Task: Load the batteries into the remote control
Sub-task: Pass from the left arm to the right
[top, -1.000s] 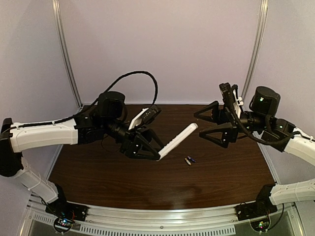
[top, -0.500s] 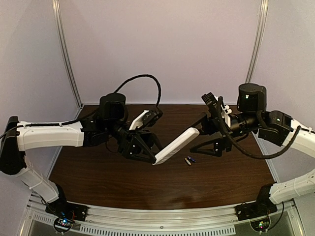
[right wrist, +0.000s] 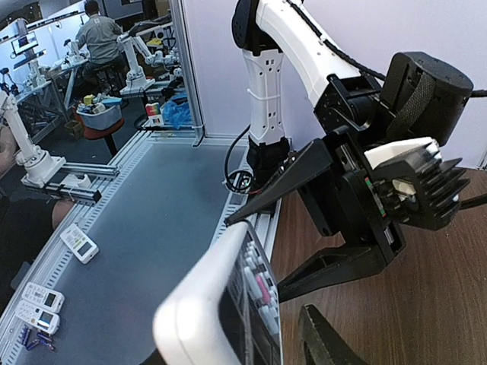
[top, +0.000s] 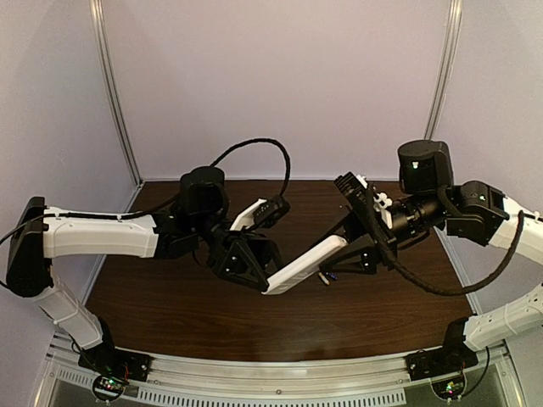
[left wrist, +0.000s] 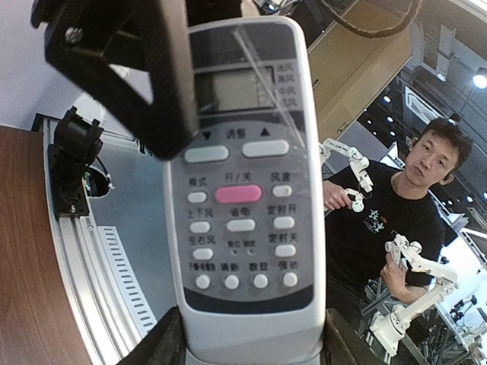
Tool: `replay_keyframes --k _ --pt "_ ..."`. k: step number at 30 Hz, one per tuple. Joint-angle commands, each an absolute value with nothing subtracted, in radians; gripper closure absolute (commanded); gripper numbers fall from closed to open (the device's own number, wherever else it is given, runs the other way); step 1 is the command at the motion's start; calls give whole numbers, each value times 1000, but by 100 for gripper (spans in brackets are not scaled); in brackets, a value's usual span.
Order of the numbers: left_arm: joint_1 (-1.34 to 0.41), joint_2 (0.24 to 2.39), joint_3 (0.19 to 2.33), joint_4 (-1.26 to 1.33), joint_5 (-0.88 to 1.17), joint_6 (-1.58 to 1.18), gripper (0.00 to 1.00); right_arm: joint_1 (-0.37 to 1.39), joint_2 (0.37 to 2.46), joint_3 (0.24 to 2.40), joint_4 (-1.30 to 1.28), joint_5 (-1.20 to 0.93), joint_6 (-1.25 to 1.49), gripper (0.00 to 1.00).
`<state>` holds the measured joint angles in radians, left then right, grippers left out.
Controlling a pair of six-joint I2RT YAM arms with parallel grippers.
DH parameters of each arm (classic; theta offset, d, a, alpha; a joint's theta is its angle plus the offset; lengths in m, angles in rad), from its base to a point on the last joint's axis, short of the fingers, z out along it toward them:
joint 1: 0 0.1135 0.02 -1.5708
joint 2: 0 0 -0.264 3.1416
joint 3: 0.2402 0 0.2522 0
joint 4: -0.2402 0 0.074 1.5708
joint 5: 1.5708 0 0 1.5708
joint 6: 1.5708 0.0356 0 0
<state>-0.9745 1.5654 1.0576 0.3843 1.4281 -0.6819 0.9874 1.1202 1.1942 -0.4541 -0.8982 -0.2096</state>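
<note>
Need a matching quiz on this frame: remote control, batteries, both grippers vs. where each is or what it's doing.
Things:
1. remote control
2. batteries
3. left gripper
4. right gripper

Place or state:
A. lying on the table
B. in the air, tilted
C. at the remote control's screen end
D. jaws clamped on the remote control's button end

Pairs: 1-B, 2-A, 3-D, 4-C

Right end effector (top: 341,249) narrowed, reaching the remote control (top: 303,265).
</note>
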Motion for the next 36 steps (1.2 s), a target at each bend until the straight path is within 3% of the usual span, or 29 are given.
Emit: replay_keyframes --k 1,13,14,16,20,24,32,33,36 --pt "-980 1569 1042 534 1475 -753 83 1006 1140 1224 -525 -850 -244 62" --pt "-980 1595 1035 599 1480 -805 84 1006 1139 1266 -545 -896 -252 81" --pt "-980 1597 1035 602 1483 -809 84 1007 1140 1268 -548 -897 -252 79" --pt "-980 1598 1037 603 1487 -812 84 1008 1142 1269 -549 -896 -251 59" --pt "-980 1607 1037 603 1491 -817 84 1009 1148 1276 -557 -908 -255 56" --pt "-980 1627 1040 600 1486 -819 85 1012 1152 1287 -560 -916 -256 64" --pt "-979 1639 1032 666 1486 -864 85 1017 1176 1305 -602 -898 -280 96" --pt "-980 1642 1029 685 1486 -878 83 1017 1180 1305 -603 -898 -279 100" --pt "-978 1651 1016 763 1485 -939 66 1017 1191 1301 -595 -890 -261 100"
